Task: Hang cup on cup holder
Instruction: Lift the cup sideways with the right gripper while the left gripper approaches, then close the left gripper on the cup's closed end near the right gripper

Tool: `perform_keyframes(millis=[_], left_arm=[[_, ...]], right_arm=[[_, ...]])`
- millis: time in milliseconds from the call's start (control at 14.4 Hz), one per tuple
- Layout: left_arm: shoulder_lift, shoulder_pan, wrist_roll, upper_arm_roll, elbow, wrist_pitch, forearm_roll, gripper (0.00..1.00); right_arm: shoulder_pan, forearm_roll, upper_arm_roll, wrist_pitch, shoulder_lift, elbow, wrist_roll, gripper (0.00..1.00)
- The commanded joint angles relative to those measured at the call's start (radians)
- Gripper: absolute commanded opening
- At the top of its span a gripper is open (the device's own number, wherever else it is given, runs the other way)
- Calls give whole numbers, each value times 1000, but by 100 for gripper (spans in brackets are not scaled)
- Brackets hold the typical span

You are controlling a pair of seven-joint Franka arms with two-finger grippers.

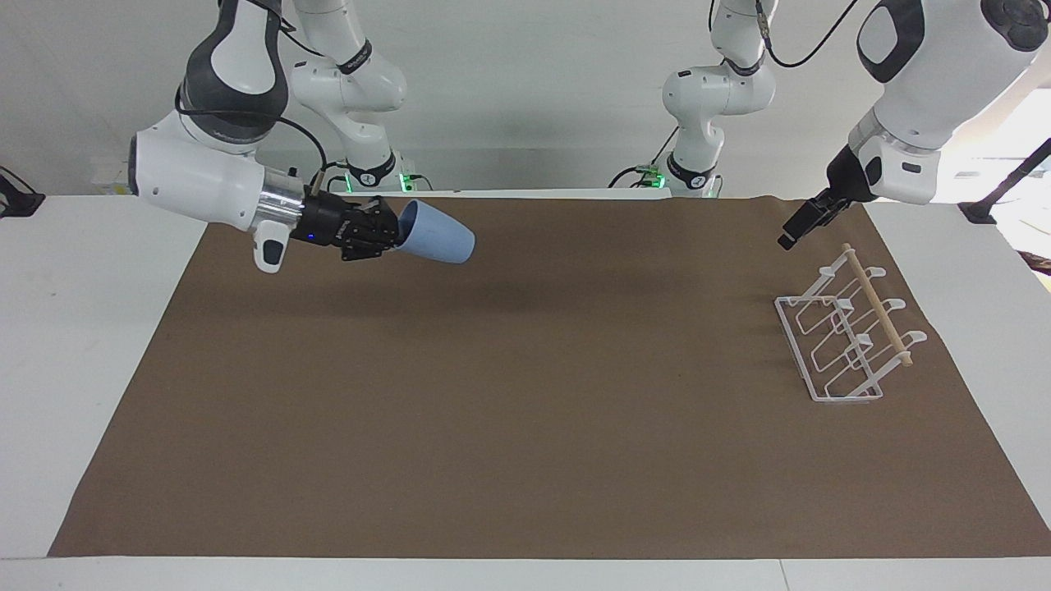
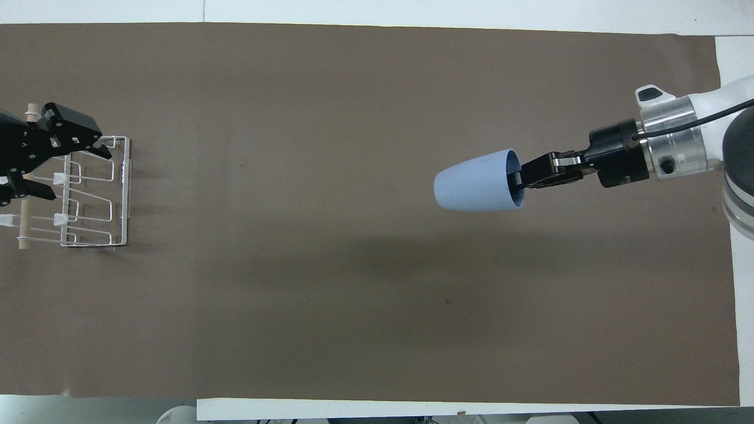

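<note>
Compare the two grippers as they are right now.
The right gripper is shut on the rim of the light-blue plastic cup, held on its side in the air over the brown mat; the left gripper is open and empty. The right is over the mat's middle; the left hangs over the white wire cup holder. Both are black.

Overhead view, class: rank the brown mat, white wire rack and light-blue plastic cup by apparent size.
1. Brown paper mat, by far the largest.
2. White wire rack with wooden dowel.
3. Light-blue tapered plastic cup, raised toward the camera, so it looks bigger than it is.
</note>
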Motion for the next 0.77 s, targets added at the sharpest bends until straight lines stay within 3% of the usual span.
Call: perform_keyframes(millis=[0,70,279,488,697], left_arm=[[-29,-53,-228,5,-35,27,-69,100],[-32,-55,-347,5,-41,45,-128,100],[-32,-134,-587,3,-38,65,-155,100],[-9,-220,-929,2,5,195,-152,100],[-19,-309,-1007,-1,-22,201,-157,100]], right_arm=[[64,172,-1,65,-68,-134,4,0],[109,233,-1,98,-85,-174,4,0],[181,307,-1,178,-106,-229,9,0],[261,416,-1,264,-131,-288,12,0],[301,429,-1,310,-134,-293,14,0]])
